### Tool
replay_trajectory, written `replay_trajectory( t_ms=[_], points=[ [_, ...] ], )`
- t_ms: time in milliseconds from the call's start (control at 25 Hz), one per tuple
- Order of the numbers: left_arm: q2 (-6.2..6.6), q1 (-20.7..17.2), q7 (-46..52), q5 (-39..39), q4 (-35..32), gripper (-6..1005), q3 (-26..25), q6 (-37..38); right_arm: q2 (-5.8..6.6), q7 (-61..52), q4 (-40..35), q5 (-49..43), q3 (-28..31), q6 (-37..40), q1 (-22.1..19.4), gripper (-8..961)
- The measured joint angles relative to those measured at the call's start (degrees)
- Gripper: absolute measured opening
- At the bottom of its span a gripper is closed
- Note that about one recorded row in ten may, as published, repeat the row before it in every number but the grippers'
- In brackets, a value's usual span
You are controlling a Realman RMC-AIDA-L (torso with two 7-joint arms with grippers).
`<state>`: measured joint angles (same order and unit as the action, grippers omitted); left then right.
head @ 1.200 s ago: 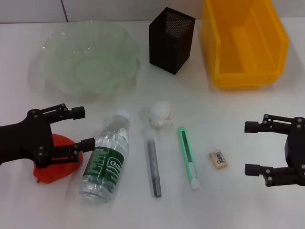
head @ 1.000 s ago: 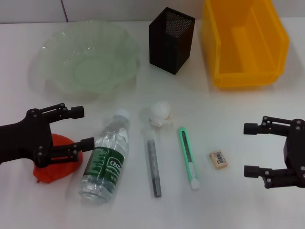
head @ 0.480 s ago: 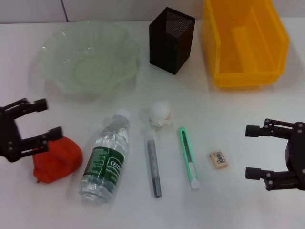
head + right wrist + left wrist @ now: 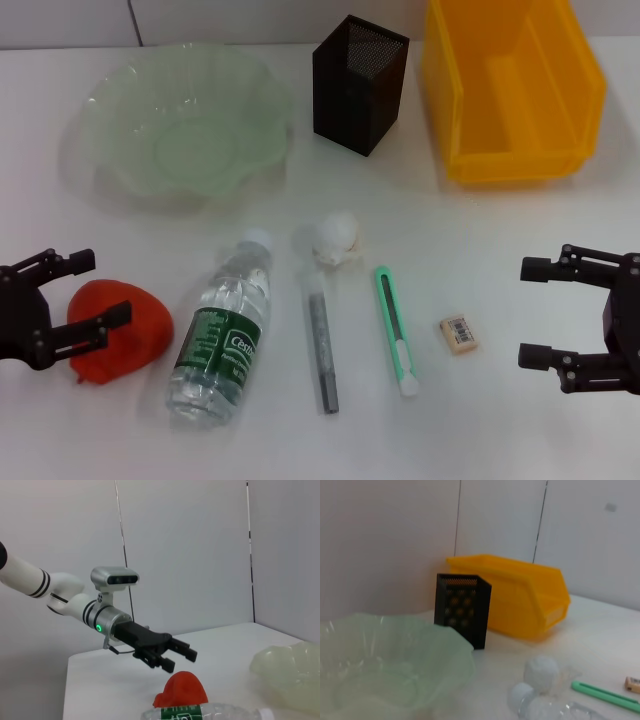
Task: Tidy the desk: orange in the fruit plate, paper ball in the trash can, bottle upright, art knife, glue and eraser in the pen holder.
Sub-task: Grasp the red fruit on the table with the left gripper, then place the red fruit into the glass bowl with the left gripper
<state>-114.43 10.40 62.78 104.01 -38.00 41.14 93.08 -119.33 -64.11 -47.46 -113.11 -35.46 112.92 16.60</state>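
Both end effectors are spread empty: the left end effector (image 4: 82, 297) hangs beside the orange (image 4: 112, 342), far nearer than the right end effector (image 4: 537, 310).

Pale green translucent plate (image 4: 180, 125), black mesh holder (image 4: 360, 82), yellow bin (image 4: 510, 90) across the top. Lower down — red-orange orange (image 4: 125, 335), clear bottle (image 4: 222, 330) with green label, white paper ball (image 4: 337, 238), grey glue (image 4: 323, 350), mint knife (image 4: 396, 330), beige eraser (image 4: 459, 334) — black grippers at both edges.
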Motion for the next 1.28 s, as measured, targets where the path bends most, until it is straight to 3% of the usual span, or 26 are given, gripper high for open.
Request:
replay_trajectory(
  t_ms=[440,600,1080,1120,1160,1280],
  points=[
    [-0.88,2.51,1.59,5.80,1.54,812,0.03,-6.09,-0.03,0.40,0.70,0.00,0.27,-0.53,-0.41,833],
    [-1.16,2.61,1.21,6.04,0.95,652,-0.05,-7.16,-0.03,0.40,0.70,-0.01,0.31,-0.53,-0.44,833],
    [-1.32,3.70,4.02,5.79,0.63,351,-0.68,-8.65,-0.11,0.40,0.78,0.00,2.43,-0.19,-0.53,832],
    [-1.48,3.66,3.98,5.60,0.02,253,-1.14,-8.18,-0.12,0.39,0.79,0.00,2.62,-0.15,-0.55,832],
    [-2.14,3.36,3.78,5.21,-1.55,155,-2.25,-7.37,-0.12,0.39,0.79,0.01,2.80,-0.11,-0.57,833],
    [-4.10,2.48,3.36,4.14,-6.58,123,-5.12,-5.15,-0.12,0.39,1.07,0.57,3.25,-0.07,-0.62,833]
  ],
)
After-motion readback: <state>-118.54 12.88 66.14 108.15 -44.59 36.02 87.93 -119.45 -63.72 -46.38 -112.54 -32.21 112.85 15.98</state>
